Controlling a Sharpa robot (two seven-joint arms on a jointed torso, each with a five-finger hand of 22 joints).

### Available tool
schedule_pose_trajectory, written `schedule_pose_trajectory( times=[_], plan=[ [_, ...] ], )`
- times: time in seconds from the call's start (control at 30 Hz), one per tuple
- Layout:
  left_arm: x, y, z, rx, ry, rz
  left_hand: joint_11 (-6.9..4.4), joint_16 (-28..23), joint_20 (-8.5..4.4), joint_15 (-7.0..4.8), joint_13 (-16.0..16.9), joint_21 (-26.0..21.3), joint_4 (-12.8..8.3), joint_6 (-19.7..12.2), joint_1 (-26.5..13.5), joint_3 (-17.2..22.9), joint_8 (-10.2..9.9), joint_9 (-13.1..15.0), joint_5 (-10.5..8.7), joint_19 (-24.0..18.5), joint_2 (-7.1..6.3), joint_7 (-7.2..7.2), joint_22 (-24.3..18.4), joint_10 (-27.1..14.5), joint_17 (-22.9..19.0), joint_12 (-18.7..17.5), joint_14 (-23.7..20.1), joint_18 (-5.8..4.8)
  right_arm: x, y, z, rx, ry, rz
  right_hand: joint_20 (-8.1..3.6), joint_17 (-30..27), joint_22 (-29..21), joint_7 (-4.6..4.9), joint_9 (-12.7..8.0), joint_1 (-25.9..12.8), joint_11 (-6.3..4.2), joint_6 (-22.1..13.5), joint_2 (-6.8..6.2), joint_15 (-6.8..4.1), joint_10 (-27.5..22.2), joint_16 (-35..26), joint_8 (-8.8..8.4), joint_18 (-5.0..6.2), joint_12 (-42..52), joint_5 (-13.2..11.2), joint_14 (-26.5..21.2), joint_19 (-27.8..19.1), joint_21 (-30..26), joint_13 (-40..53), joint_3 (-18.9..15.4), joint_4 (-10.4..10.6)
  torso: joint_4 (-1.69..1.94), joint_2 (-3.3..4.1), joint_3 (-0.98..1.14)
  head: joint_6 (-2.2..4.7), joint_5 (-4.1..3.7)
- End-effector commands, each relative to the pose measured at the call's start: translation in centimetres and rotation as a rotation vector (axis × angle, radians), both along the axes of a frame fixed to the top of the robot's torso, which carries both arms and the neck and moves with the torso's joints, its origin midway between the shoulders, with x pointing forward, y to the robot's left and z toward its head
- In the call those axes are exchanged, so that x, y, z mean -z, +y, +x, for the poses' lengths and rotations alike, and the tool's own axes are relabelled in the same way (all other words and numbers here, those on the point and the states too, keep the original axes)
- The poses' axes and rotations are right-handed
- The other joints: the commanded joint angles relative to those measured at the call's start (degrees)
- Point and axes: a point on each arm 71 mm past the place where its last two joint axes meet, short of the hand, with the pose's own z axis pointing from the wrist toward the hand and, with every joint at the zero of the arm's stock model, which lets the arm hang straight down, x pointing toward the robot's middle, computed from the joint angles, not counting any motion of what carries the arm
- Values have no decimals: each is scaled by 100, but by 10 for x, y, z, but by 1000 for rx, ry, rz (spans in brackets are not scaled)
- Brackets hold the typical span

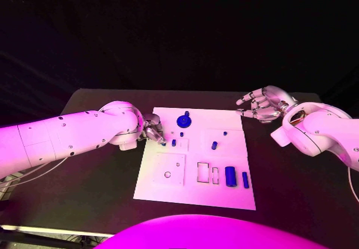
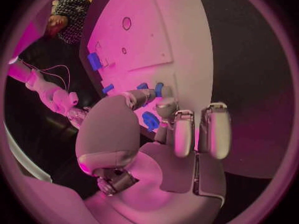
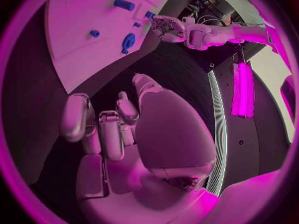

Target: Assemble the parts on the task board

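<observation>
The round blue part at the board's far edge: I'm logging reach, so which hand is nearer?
Left. The left hand sits at the board's edge just beside the round blue part; the right hand hovers off the task board, farther away.

No legible txt, labels or nos. on the task board [image 1: 161, 188] or parts.

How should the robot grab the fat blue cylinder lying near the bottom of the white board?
Probably from straight above, pinching the cylinder across its long sides at the middle. It lies flat on the board, with a thinner blue bar close on one side, so the fingers need to slip into that gap.
</observation>
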Motion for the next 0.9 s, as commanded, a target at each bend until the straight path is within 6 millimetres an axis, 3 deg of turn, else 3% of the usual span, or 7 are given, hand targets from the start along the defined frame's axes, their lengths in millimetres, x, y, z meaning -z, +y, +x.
schedule_pose_trajectory(
  times=[0.03,0.67,0.9],
  plan=[
    [6,-3,-3,6,30,-4,-4,28,-4,-56,37,23,-858,131,-94,806,21,-9,-7,38,-8,-78,411,49,1448,30,586,-47,0,1,-1,-19,-3,-4,-11,473,212,-2,-5,-31,-10,-39,-1,-41,-26,-29,33,109,-13,14,340,-16,-24,-4,25,2,-2,3,1,5,-15],
    [9,-5,-1,6,40,-3,-62,46,-48,-103,110,41,-648,237,-322,437,23,-26,-50,77,-24,-158,468,108,1483,29,596,-60,0,1,-1,-17,-5,-4,-12,460,208,-3,-9,-50,-11,-44,-14,-42,-34,-38,47,111,-19,14,337,-18,-40,-17,59,1,6,0,-3,-17,-36],
    [9,-1,0,-2,38,4,-88,47,-80,-131,170,30,-129,344,-568,-507,-52,-100,-135,84,-53,-193,476,94,1485,-3,597,-62,0,0,-1,-16,-6,-4,-12,460,208,-3,-9,-50,-11,-44,-14,-42,-34,-38,47,111,-19,14,337,-18,-40,-17,59,1,4,-2,-5,-13,-37]
  ],
)
